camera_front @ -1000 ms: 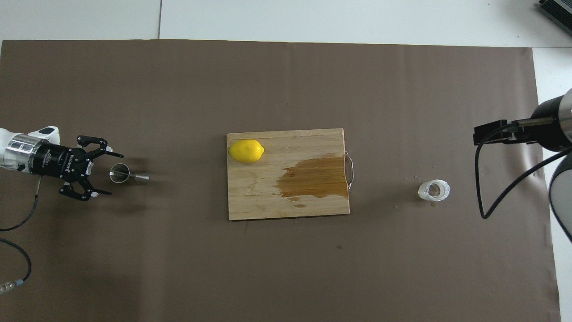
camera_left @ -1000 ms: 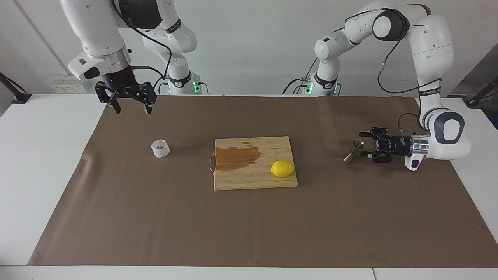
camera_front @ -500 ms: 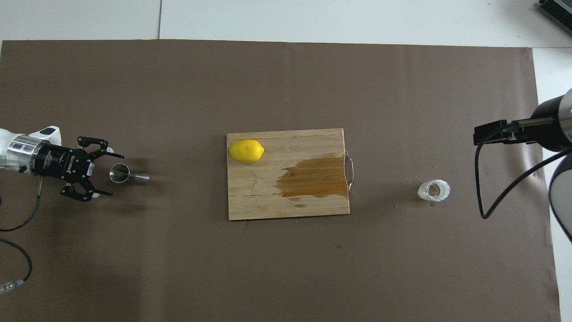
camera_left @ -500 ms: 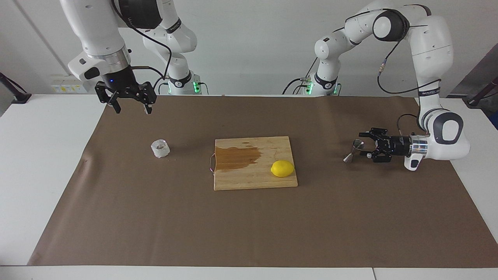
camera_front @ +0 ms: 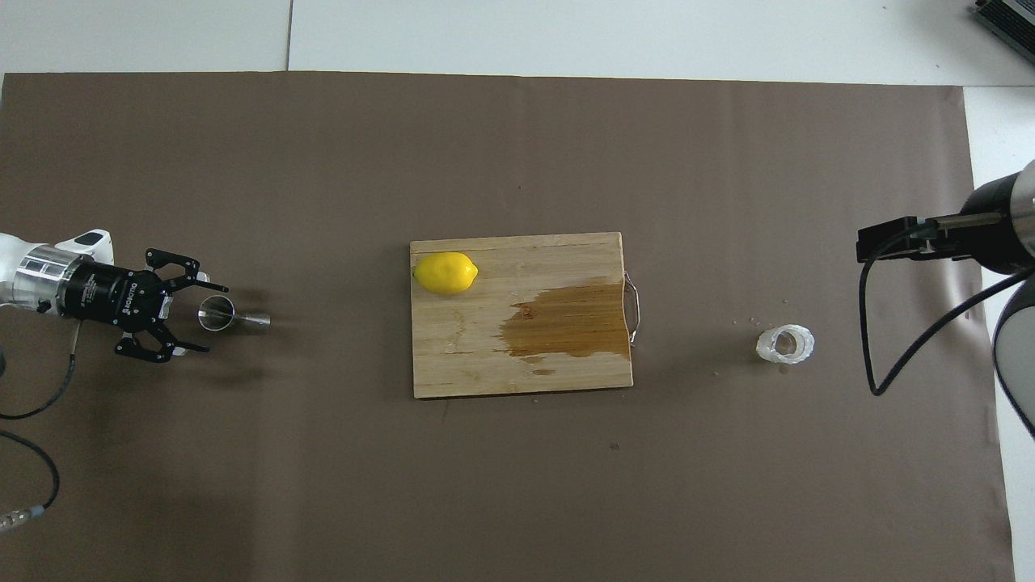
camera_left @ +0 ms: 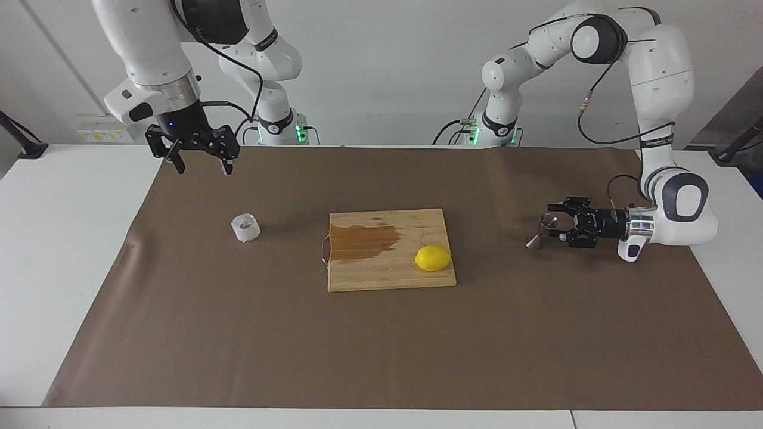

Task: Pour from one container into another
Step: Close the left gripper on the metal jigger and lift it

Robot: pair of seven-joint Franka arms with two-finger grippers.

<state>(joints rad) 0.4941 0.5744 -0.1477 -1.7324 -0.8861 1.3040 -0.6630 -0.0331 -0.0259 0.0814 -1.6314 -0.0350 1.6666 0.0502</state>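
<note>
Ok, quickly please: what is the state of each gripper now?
Left gripper: open, fingers either side of the jigger, not gripping it.
Right gripper: open, empty, raised near the glass.

Two white, glossy, rounded-link arms with black joint bands and dark round caps at elbows. Brushed-silver wrist collars ahead of black skeletal two-finger grippers, left gripper (camera_left: 551, 225) and right gripper (camera_left: 200, 168). Thin black cables looped along links. Green lights at both bases; small blue light on one wrist.
</note>
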